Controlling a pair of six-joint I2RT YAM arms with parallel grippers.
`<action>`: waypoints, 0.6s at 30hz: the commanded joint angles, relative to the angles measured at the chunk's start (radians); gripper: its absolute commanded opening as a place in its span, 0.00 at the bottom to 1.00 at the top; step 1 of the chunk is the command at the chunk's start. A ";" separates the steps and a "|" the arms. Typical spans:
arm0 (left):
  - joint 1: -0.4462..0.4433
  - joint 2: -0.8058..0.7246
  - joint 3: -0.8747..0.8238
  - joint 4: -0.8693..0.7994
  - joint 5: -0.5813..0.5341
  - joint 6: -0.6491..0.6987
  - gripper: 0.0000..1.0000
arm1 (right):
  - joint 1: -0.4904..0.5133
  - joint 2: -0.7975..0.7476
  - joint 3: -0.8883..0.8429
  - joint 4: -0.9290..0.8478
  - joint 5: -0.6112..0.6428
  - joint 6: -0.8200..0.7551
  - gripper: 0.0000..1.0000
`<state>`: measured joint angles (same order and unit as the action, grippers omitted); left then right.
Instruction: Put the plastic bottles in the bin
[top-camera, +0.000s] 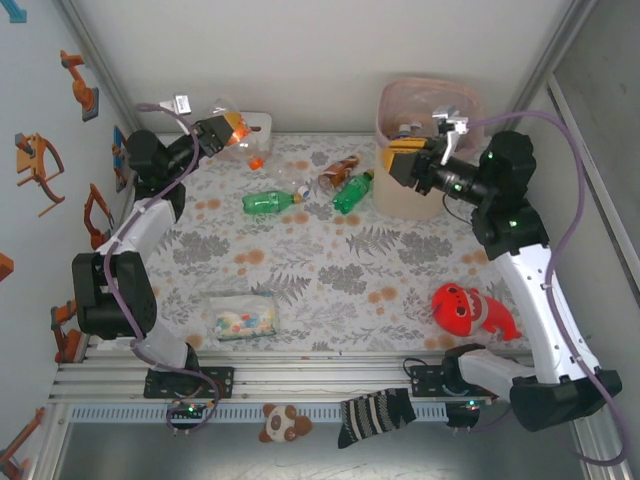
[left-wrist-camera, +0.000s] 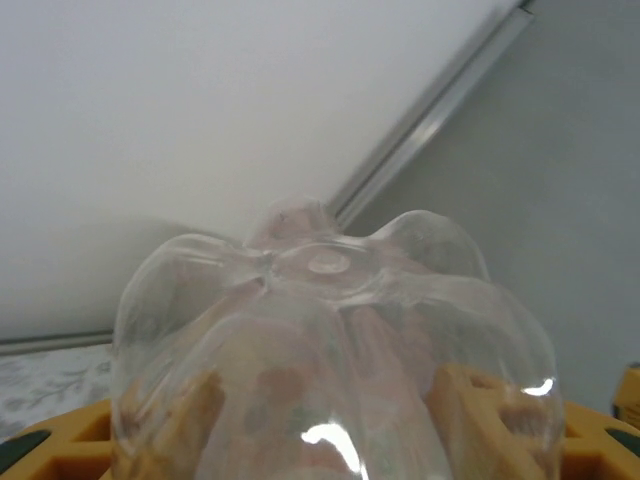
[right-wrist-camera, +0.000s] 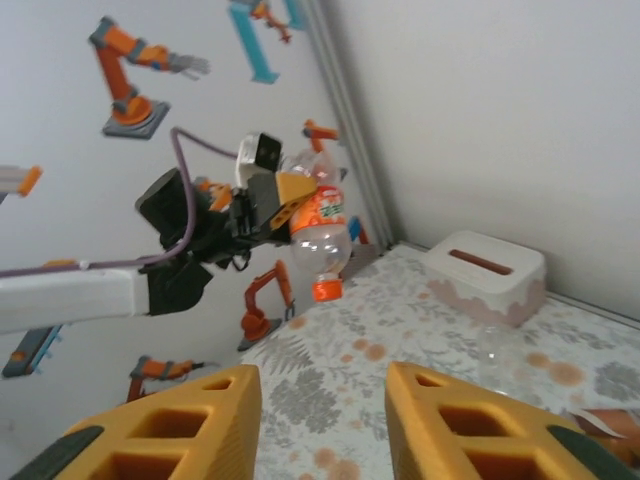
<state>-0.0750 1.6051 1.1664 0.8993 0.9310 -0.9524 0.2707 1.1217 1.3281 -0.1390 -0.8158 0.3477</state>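
My left gripper (top-camera: 222, 130) is raised at the back left, shut on a clear plastic bottle (top-camera: 238, 132) with an orange label, which hangs cap down. In the left wrist view the bottle's base (left-wrist-camera: 330, 320) sits between the yellow fingers (left-wrist-camera: 480, 410). My right gripper (top-camera: 400, 160) is open and holds nothing, just in front of the beige-pink bin (top-camera: 428, 105). Two green bottles (top-camera: 270, 202) (top-camera: 352, 192) and a brown one (top-camera: 338, 170) lie on the table mid-back. From the right wrist, the held bottle (right-wrist-camera: 322, 225) shows beyond that gripper (right-wrist-camera: 322, 375).
A white tissue box (top-camera: 258, 124) stands at the back behind the held bottle. A flat clear packet (top-camera: 240, 315) lies near the front left, a red toy (top-camera: 470, 310) at the front right. A brown teddy bear and a striped sock (top-camera: 375, 415) lie on the front rail.
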 joint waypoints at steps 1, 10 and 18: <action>-0.040 -0.077 0.009 0.170 0.106 -0.034 0.36 | 0.067 0.011 0.007 0.068 -0.032 -0.052 0.41; -0.133 -0.251 0.010 0.009 0.163 0.120 0.36 | 0.252 0.087 0.082 0.080 -0.015 -0.126 0.53; -0.289 -0.414 0.110 -0.620 0.206 0.588 0.36 | 0.382 0.179 0.187 0.035 0.011 -0.199 0.65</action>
<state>-0.3309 1.2312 1.2251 0.5240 1.0927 -0.5812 0.6300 1.2842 1.4662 -0.1074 -0.8181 0.1932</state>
